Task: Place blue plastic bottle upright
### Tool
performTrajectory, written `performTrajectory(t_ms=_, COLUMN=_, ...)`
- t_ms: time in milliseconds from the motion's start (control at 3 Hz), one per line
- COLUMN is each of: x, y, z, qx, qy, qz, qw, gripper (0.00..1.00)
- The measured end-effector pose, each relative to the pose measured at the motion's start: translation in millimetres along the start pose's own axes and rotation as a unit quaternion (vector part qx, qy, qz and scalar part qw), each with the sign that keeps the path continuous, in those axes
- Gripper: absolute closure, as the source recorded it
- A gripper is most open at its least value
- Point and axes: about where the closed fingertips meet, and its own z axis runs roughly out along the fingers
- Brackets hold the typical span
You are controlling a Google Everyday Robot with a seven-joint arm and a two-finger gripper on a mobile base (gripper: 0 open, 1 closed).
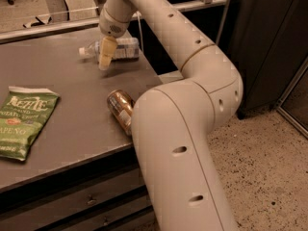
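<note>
The blue plastic bottle (124,48) lies on its side at the far part of the grey table (62,81), with its white cap (83,52) pointing left. My gripper (106,56) hangs down from the arm right in front of the bottle's middle and covers part of it. Its tip is close to the table top. I cannot tell whether it touches the bottle.
A copper-brown drink can (120,110) lies on its side near the table's right edge, partly hidden by my arm's big link (178,148). A green chip bag (24,121) lies flat at the left. Dark cabinets stand behind and to the right.
</note>
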Motion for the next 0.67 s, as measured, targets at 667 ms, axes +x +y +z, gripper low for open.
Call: performTrajectory(t_ms=667, x=7.3, y=10.2, z=15.5, qx=-0.027, qy=0.048, qz=-0.024, qw=0.9982, gripper=0.41)
